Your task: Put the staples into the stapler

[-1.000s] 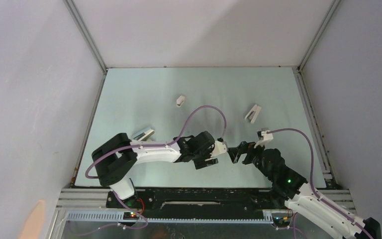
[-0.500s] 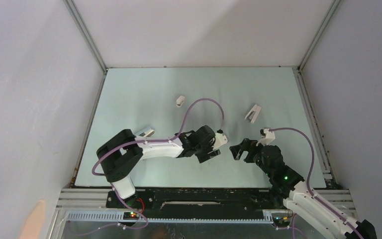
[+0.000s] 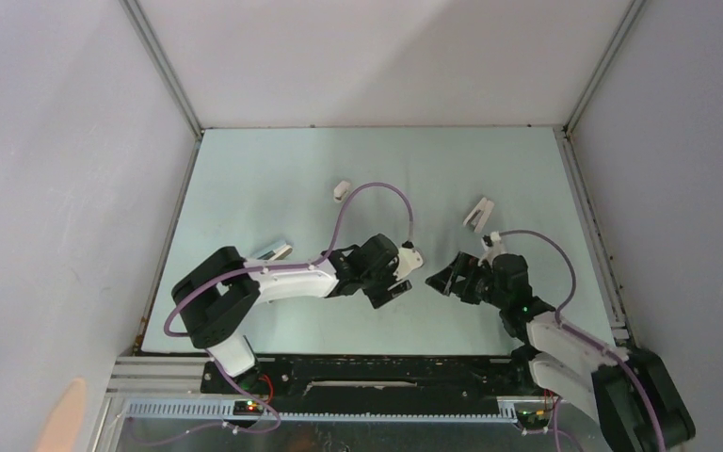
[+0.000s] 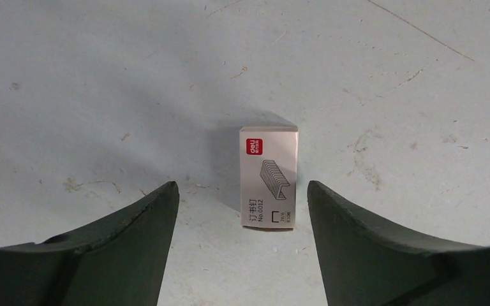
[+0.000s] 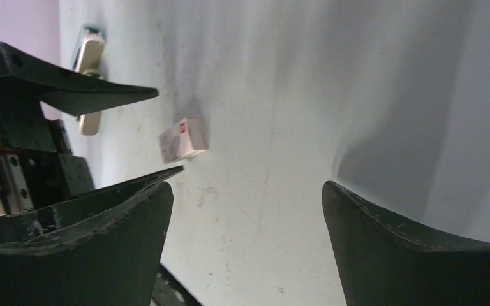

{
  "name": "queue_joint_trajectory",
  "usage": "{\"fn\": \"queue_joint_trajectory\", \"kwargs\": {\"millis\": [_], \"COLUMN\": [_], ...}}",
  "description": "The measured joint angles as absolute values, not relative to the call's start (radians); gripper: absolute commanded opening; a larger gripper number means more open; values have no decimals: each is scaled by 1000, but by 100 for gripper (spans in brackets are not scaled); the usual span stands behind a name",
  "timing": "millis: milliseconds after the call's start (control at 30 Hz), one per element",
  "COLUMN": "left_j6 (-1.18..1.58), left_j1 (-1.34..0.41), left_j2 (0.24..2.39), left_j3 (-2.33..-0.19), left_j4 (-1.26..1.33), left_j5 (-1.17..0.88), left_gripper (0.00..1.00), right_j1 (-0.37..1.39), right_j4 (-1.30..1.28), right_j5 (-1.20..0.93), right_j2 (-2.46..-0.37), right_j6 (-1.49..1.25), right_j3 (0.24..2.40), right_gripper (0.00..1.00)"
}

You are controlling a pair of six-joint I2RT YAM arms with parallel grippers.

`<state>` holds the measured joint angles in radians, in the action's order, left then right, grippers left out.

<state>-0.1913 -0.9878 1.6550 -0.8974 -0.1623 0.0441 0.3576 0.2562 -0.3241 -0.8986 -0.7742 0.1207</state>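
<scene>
The slim white stapler [image 3: 477, 214] lies open on the mat at the back right, apart from both grippers. The grey staples block is not in view. A small white box with a red mark and a staple drawing [image 4: 269, 177] lies flat on the mat between my left gripper's open fingers, touching neither; it also shows in the right wrist view [image 5: 183, 139]. My left gripper [image 3: 401, 277] [image 4: 241, 185] is open and empty, low over the box. My right gripper [image 3: 444, 281] [image 5: 247, 185] is open and empty, facing the left gripper from the right.
A silver-and-white bar [image 3: 273, 251] lies beside the left arm and also shows in the right wrist view [image 5: 89, 60]. A short white stub [image 3: 340, 190] lies at the back middle. The mat's raised frame [image 3: 584, 202] runs along the right.
My left gripper has moved a little back and to the left. My right arm has swung in behind its gripper, which stays close to the left gripper. Both remain open.
</scene>
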Motion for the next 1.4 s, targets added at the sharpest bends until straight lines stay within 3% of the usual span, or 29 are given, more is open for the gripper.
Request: {"fn": "queue_joint_trajectory", "kwargs": {"millis": [233, 533, 800, 1067, 1400], "left_j6": [-188, -184, -185, -184, -184], "left_j1": [-977, -968, -968, -968, -968], "left_j2": [1655, 1661, 1670, 1675, 1679], "left_j3": [-897, -897, -897, -900, -900], "left_j4": [-176, -194, -200, -200, -196], "left_j5": [33, 11, -7, -21, -39], "left_gripper": [73, 64, 66, 53, 51], "right_j1": [356, 357, 392, 424, 446], "right_j4": [438, 697, 961, 1050, 1058], "right_j5": [-497, -634, -711, -732, -750], "right_j2": [-1174, -1527, -1774, -1845, -1861], "right_j6": [-808, -887, -1007, -1050, -1051], "right_j3": [220, 310, 342, 374, 387], "right_gripper": [81, 63, 53, 51, 46]}}
